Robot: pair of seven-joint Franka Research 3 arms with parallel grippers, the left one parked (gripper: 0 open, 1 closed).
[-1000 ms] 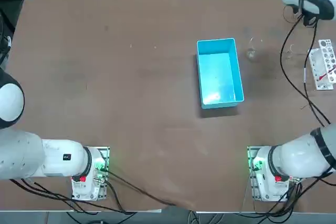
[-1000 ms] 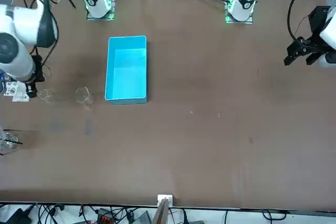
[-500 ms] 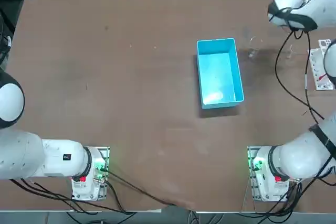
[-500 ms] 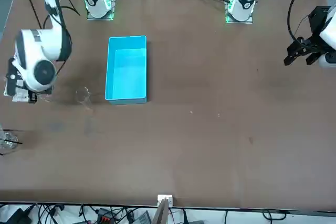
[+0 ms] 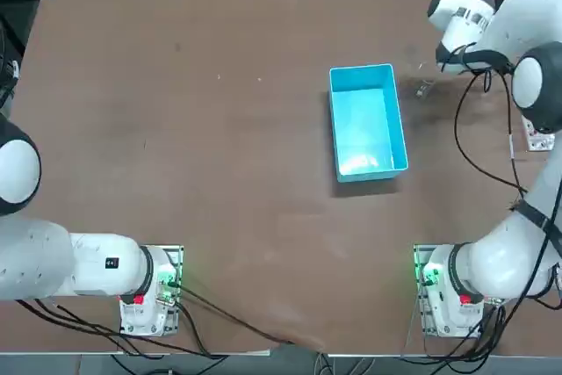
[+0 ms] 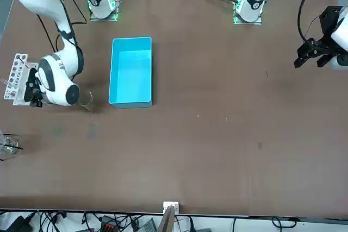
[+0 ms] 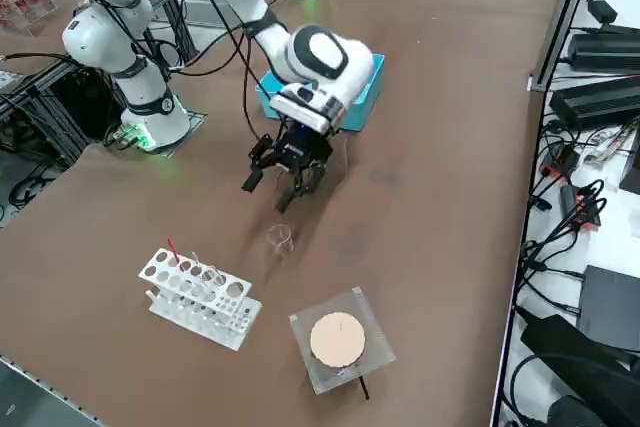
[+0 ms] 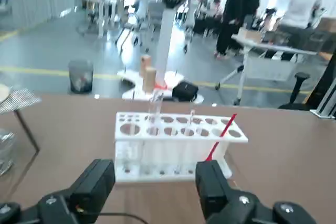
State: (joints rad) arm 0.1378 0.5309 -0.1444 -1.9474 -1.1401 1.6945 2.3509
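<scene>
Well, right end effector [image 7: 267, 190] hovers wide open — facing the tube rack [image 8: 173, 153].

Top, front, side views share the bin [image 5: 367, 122]; wrist camera behind pincer [image 8: 154, 176] faces rack [image 8: 176, 145].

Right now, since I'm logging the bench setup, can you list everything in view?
blue rectangular plastic bin: one, blue, mid-table.
small clear glass beakers: two, clear; one between gripper and rack, one beside the bin.
white plastic test-tube rack: one, white, towards the table's right edge.
thin red stick: one, red, leaning in the rack.
clear square stand with a round tan disc: one, beside the rack.
brown table: one.
people: several, in the room beyond.
right gripper: one, black, open, near the beakers, facing the rack.
</scene>
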